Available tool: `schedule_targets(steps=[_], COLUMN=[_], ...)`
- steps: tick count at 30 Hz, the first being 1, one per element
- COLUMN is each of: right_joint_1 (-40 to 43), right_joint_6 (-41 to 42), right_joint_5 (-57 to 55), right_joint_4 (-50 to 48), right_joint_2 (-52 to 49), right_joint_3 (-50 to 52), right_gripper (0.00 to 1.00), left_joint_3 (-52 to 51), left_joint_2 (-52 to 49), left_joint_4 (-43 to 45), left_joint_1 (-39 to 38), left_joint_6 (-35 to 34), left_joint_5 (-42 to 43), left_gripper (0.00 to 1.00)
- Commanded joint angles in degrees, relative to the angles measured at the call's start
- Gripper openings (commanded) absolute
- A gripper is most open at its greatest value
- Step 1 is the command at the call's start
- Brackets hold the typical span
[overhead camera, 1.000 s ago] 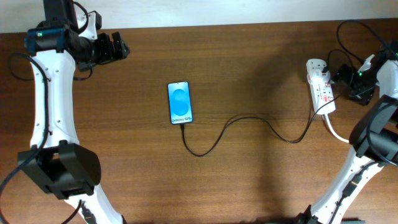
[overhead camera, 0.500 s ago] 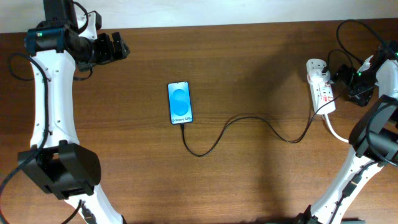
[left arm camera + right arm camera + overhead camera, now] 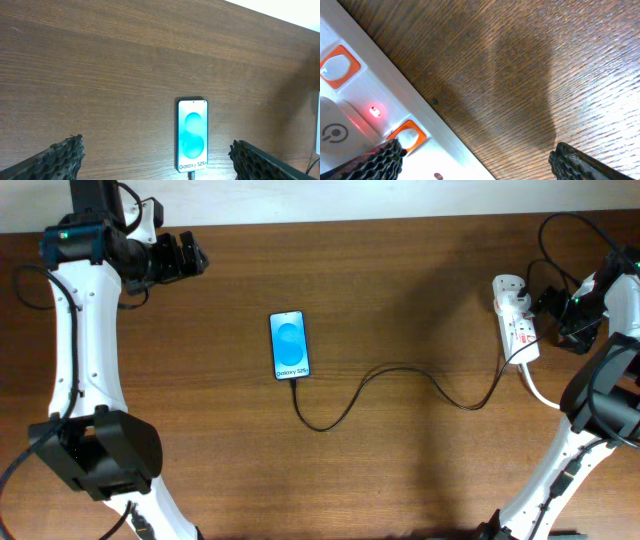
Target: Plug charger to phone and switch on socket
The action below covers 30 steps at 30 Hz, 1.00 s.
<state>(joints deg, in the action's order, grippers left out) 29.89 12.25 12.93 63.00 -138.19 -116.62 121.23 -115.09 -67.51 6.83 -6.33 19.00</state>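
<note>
The phone (image 3: 289, 345) lies face up mid-table, its blue screen lit; it also shows in the left wrist view (image 3: 192, 135). The charger cable (image 3: 400, 369) runs from the phone's bottom edge, where its plug tip (image 3: 190, 175) sits, in loops to the white socket (image 3: 518, 325) at the right. My left gripper (image 3: 193, 255) is open and empty, far back left of the phone. My right gripper (image 3: 548, 302) is open beside the socket. In the right wrist view one fingertip touches an orange switch (image 3: 409, 134), and a small red light (image 3: 376, 111) glows on the socket (image 3: 445, 155).
A thick white cord (image 3: 540, 392) leaves the socket's near end toward the right arm's base. A white adapter (image 3: 514, 302) sits in the socket's far end. The robots' black cables (image 3: 560, 235) hang at the back right. A second orange switch (image 3: 339, 65) shows further along the strip.
My right gripper has shifted slightly. The left arm, phone and cable have not moved.
</note>
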Motion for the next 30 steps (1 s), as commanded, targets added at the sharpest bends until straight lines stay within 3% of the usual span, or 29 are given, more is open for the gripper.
schedule_targets(steps=[1, 8, 18, 21, 25, 30], right_joint_1=[-2.49, 4.44, 9.49, 9.05, 2.82, -12.35], right_joint_6=[-1.25, 0.96, 2.14, -1.97, -7.67, -10.97], right_joint_5=[-1.64, -0.17, 1.20, 8.33, 10.43, 8.11], right_joint_4=[0.35, 9.01, 16.98, 17.99, 23.93, 30.82], right_joint_2=[-1.95, 2.49, 26.97, 36.52, 46.93, 54.23], right_joint_3=[1.97, -6.99, -8.61, -8.61, -8.59, -8.59], right_gripper=[0.98, 0.98, 0.98, 0.98, 0.98, 0.98], left_joint_3=[-0.07, -0.07, -0.07, -0.07, -0.07, -0.07], left_joint_2=[-0.28, -0.31, -0.31, -0.28, -0.28, -0.31], left_joint_4=[0.09, 0.09, 0.09, 0.09, 0.09, 0.09], left_joint_1=[0.09, 0.09, 0.09, 0.09, 0.09, 0.09], left_joint_6=[-0.50, -0.50, -0.50, -0.50, -0.50, -0.50], left_joint_5=[-0.42, -0.42, -0.42, -0.42, -0.42, -0.44], left_gripper=[0.99, 0.99, 0.99, 0.99, 0.99, 0.99])
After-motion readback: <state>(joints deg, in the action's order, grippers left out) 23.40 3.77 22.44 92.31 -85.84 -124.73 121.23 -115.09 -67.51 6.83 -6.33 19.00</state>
